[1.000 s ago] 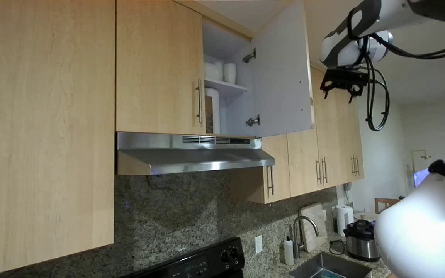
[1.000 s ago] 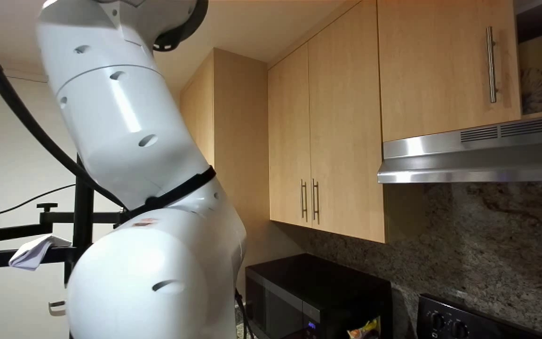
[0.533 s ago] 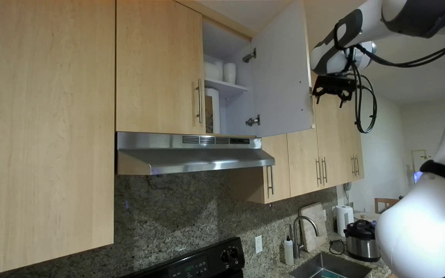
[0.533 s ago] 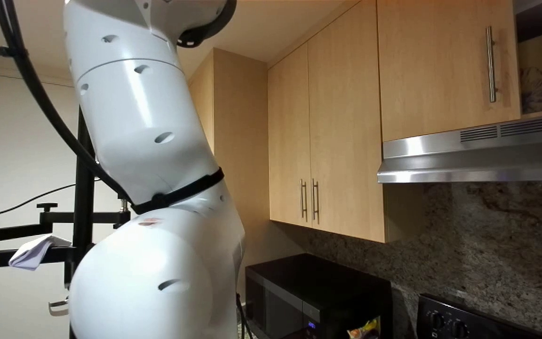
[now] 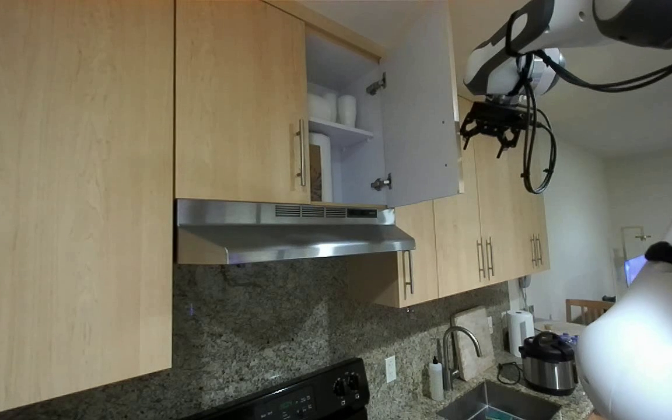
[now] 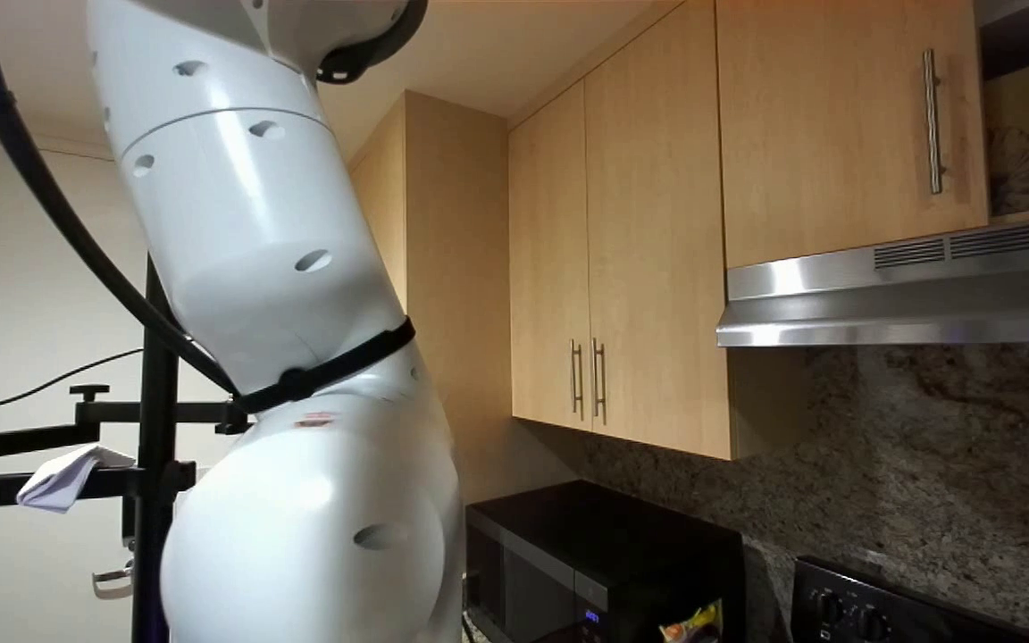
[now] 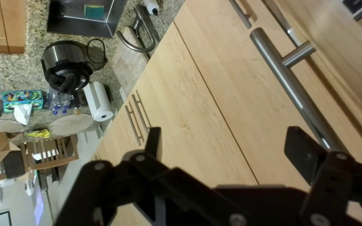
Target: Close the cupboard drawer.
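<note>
The cupboard door (image 5: 420, 122) stands open in an exterior view, its white inner face towards the camera. White shelves (image 5: 342, 133) show behind it. In the wrist view its maple outer face (image 7: 347, 56) is at the right, with the silver bar handle (image 7: 297, 91) slanting down. My gripper (image 5: 483, 150) is on the outer side of the door, near its free edge. In the wrist view my gripper (image 7: 223, 133) is open with nothing between its fingers. Its right finger overlaps the handle's lower end; I cannot tell if they touch. Neither the door nor the gripper shows in the remaining exterior view.
A steel range hood (image 5: 289, 233) is below the cupboard. Closed maple doors (image 5: 458, 251) with bar handles stand behind the gripper. A faucet (image 5: 458, 350), a sink (image 5: 499, 402) and a pressure cooker (image 5: 548, 364) are below. A microwave (image 6: 604, 554) shows in an exterior view.
The door's free edge has swung slightly left, towards closed, in the last half second. My gripper has moved left with it, first down and then slightly up. It stays open.
</note>
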Controlling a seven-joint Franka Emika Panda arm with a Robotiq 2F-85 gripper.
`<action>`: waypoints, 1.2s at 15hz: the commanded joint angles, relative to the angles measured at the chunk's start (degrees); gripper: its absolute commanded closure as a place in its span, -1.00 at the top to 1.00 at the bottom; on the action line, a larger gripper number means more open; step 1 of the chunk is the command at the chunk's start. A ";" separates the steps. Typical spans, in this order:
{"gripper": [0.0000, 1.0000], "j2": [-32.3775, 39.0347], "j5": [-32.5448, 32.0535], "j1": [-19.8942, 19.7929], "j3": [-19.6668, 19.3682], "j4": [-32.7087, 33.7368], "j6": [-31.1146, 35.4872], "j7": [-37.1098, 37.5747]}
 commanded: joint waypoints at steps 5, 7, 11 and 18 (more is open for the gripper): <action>1.00 -3.47 5.60 7.90 -1.21 1.34 -12.17 -12.63; 1.00 -3.81 5.31 9.25 -0.76 1.97 -14.19 -14.56; 1.00 -4.92 3.17 10.97 1.71 2.32 -14.01 -16.06; 1.00 -5.63 -0.41 12.63 8.42 1.49 -12.36 -16.05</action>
